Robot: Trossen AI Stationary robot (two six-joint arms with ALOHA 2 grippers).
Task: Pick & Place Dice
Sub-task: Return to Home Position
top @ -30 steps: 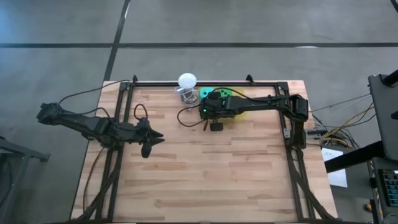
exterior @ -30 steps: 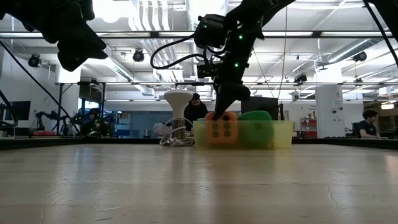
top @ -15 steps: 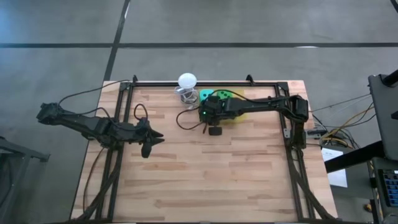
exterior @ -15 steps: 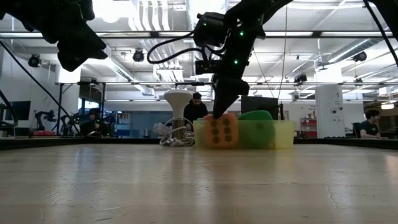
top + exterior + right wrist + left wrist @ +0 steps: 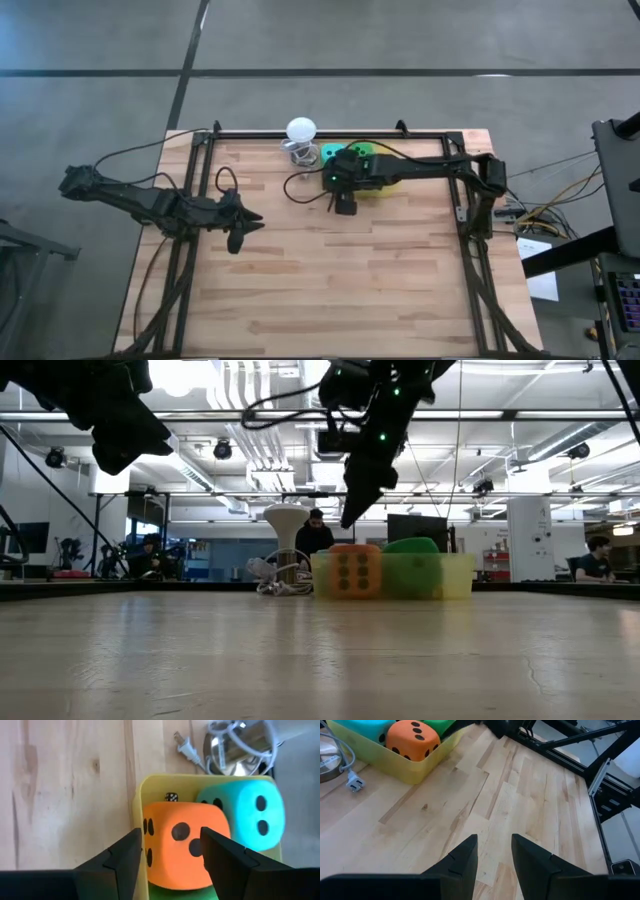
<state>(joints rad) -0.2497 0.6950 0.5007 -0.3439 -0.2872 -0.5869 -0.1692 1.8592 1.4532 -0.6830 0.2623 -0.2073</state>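
An orange die (image 5: pixel 180 845) sits in a yellow bin (image 5: pixel 150 782) beside a teal die (image 5: pixel 245 815), with a green die (image 5: pixel 410 546) to the right of them. The bin (image 5: pixel 392 180) stands at the table's far middle. My right gripper (image 5: pixel 170 837) hangs open above the orange die (image 5: pixel 354 571), clear of its top and pointing down in the low view (image 5: pixel 350 515). My left gripper (image 5: pixel 493 842) waits open over the table's left side (image 5: pixel 255 220), holding nothing.
A white lamp-like thing on a metal base (image 5: pixel 300 128) stands just left of the bin, with its cord and plug (image 5: pixel 184 750) lying on the wood. Bare wooden boards (image 5: pixel 330 280) stretch across the near half. People show in the room beyond the table.
My right gripper has let go of the orange die and risen straight up from it. The die has stayed in the bin's near left corner and now sits level on its own.
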